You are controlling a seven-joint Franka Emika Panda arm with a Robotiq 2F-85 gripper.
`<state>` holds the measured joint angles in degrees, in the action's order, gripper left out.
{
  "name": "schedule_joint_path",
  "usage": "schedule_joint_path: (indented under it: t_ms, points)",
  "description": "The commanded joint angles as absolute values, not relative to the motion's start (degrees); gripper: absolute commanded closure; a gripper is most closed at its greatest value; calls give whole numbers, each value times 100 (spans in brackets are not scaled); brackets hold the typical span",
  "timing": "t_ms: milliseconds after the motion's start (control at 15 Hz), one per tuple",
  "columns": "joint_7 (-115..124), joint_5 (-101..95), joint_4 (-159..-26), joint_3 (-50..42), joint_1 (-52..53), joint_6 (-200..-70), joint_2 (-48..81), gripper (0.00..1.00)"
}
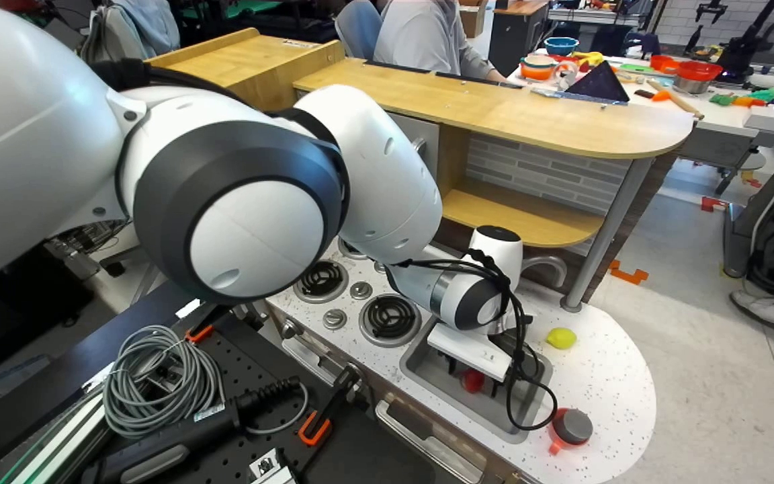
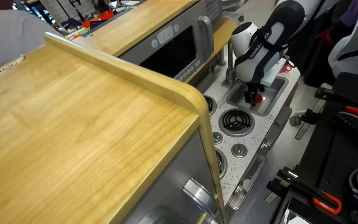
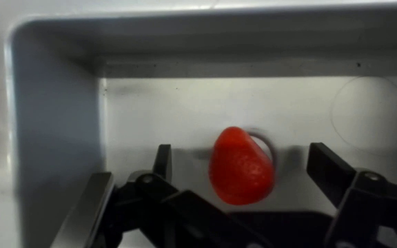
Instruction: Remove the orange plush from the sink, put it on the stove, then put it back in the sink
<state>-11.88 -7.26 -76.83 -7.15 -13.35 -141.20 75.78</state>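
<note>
The orange plush, a red-orange rounded lump [image 3: 241, 168], lies on the floor of the grey metal sink [image 3: 57, 137], beside the drain. It shows in both exterior views [image 1: 472, 381] [image 2: 258, 98]. My gripper [image 3: 240, 153] points down inside the sink and is open. One black finger is on each side of the plush, with a gap on both sides in the wrist view. In an exterior view the gripper [image 2: 254, 95] partly hides the plush. The stove [image 1: 390, 320], with black burners and silver rings, adjoins the sink; it also shows in an exterior view [image 2: 236, 122].
A yellow-green lemon [image 1: 561, 337] and a red cup-like piece with a grey top [image 1: 572, 427] stand on the white top by the sink. The faucet [image 1: 547, 267] is behind the sink. A wooden shelf [image 1: 528, 225] and counter [image 1: 494, 117] rise at the back.
</note>
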Motion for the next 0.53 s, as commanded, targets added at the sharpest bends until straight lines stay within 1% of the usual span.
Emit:
schedule_joint_path:
  t_ms: [0,467]
  points:
    - [-1543,-696,-8443,-535,-1480,-14265,6827,0]
    - [-1744,-745,-9984,-610,-1508,-14330,5331,0]
